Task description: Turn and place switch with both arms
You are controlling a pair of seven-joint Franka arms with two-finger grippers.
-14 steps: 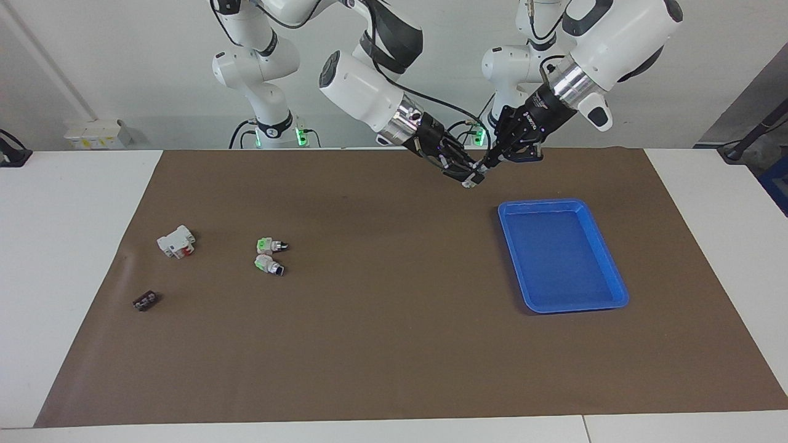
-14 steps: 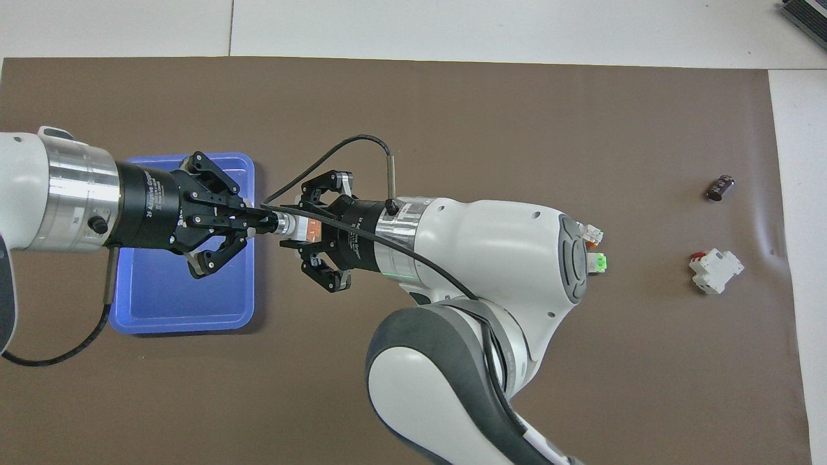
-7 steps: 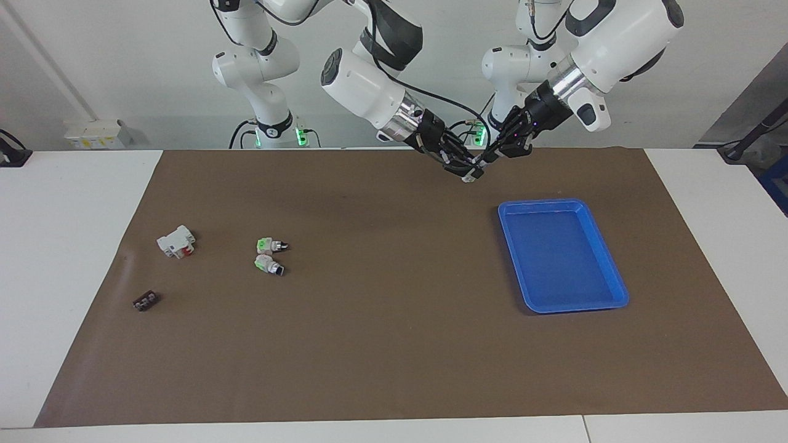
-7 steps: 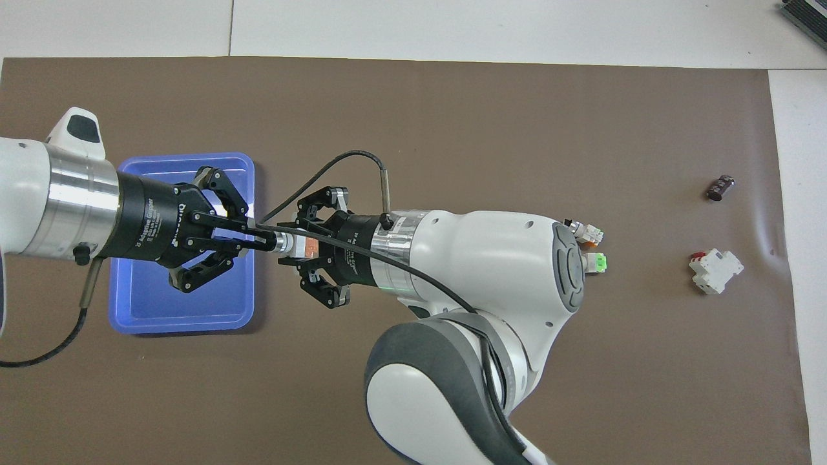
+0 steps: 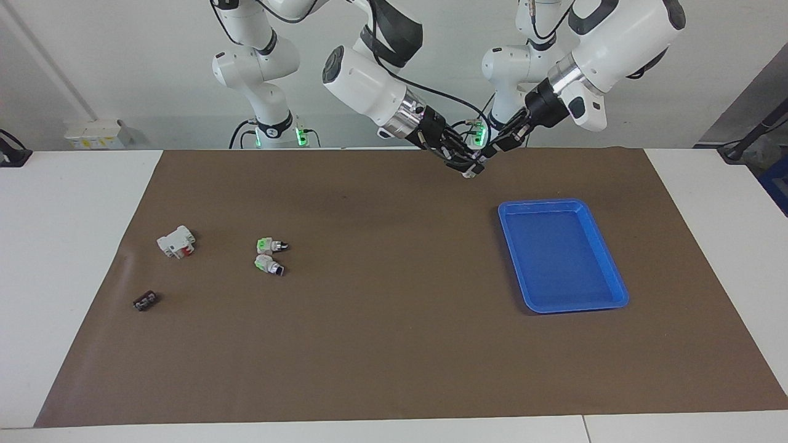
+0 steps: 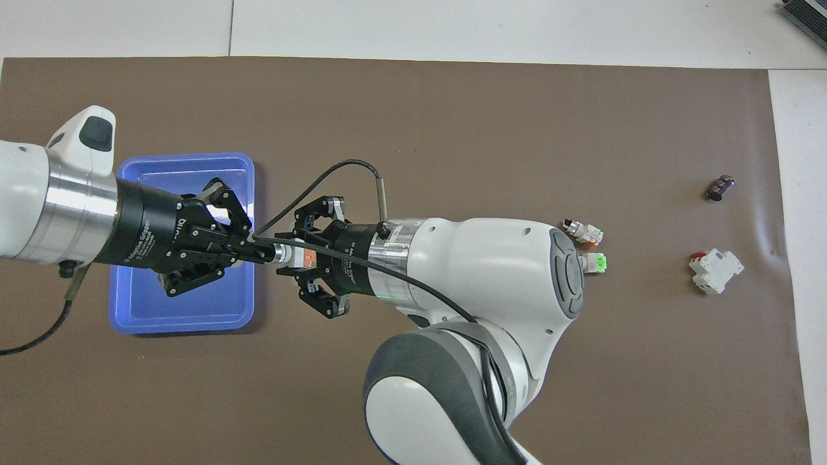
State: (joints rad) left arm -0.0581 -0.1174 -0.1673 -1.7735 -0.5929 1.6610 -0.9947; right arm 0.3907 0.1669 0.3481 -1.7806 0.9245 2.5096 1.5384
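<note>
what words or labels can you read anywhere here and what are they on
White lettering on the black body of the left claw, overhead view: 'Adaptive Gripper'.
White lettering on the black body of the right claw: too small to read.
Switch, tray, mat and the loose parts: no text visible.

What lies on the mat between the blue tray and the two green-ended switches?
Nothing: in the facing view the brown mat is bare between the blue tray and the green-ended switches.
</note>
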